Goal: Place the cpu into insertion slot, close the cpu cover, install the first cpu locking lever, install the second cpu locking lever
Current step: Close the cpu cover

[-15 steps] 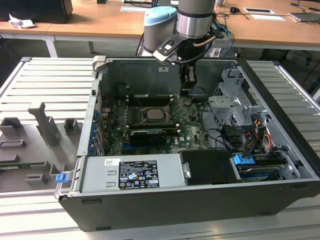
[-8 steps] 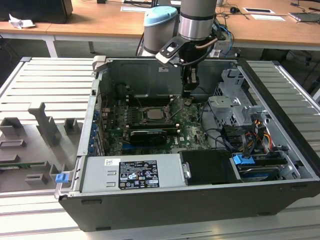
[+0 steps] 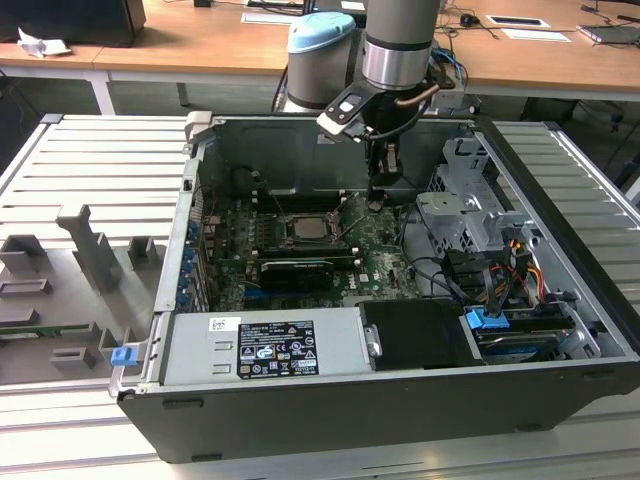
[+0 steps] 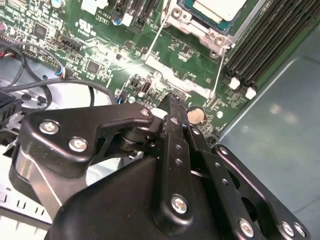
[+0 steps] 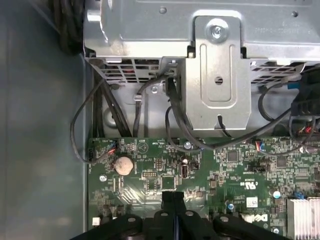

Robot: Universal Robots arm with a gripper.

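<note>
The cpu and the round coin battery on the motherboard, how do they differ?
The cpu is square, seated in the metal-rimmed insertion slot; the coin battery is round, at the motherboard edge. The cpu lies farther from the end effector than the coin battery. Both are flat and pale metal.

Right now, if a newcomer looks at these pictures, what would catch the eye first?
The open computer case with its green motherboard lies in the middle of the exterior view. The gripper, jaws shut, hangs low over the board, to the exterior view's right of the cpu. In both wrist views a round coin cell sits near its tip.
</note>
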